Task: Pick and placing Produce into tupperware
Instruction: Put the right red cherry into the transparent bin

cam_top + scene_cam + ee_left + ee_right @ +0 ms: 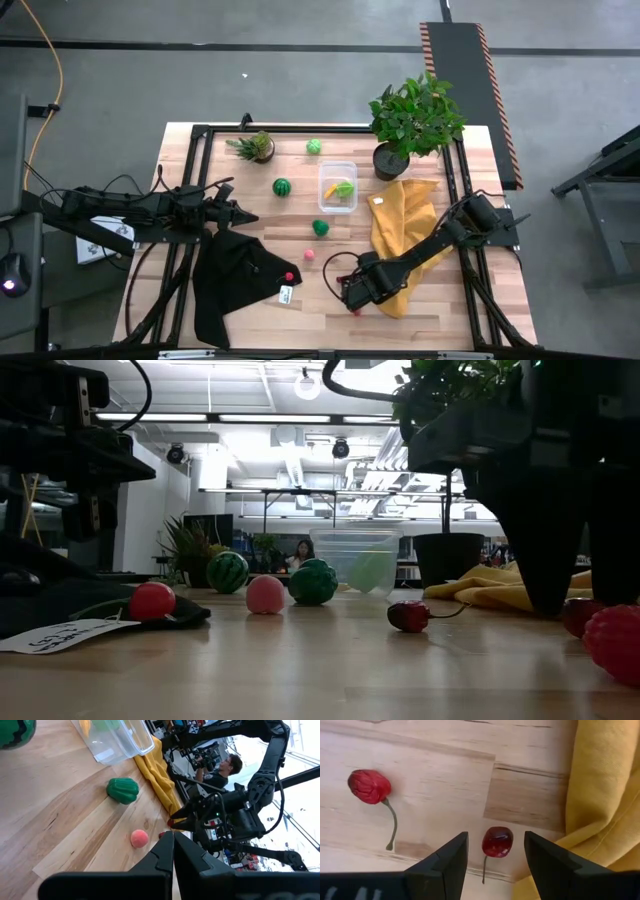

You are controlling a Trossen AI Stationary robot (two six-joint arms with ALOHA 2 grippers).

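My right gripper [495, 835] [352, 297] is open and points down near the table's near edge, beside the yellow cloth. Its fingers stand on either side of a small dark-red cherry [497, 841] [580, 615] lying on the wood, with a gap on each side. Another red piece with a stem [369, 786] lies nearby. The clear tupperware [338, 185] [355, 560] holds a yellow and a light-green piece. On the table lie a striped melon [282, 187], a green ball [314, 147], a green piece [320, 228] and a pink ball [309, 255]. A red ball [289, 276] rests on the black cloth. My left gripper [250, 216] [173, 837] waits shut at the left.
A yellow cloth [400, 240] lies crumpled right of my right gripper, and a black cloth [235, 280] with a white tag lies at the near left. Two potted plants [410, 120] [255, 147] stand along the far edge. A person shows in the room beyond.
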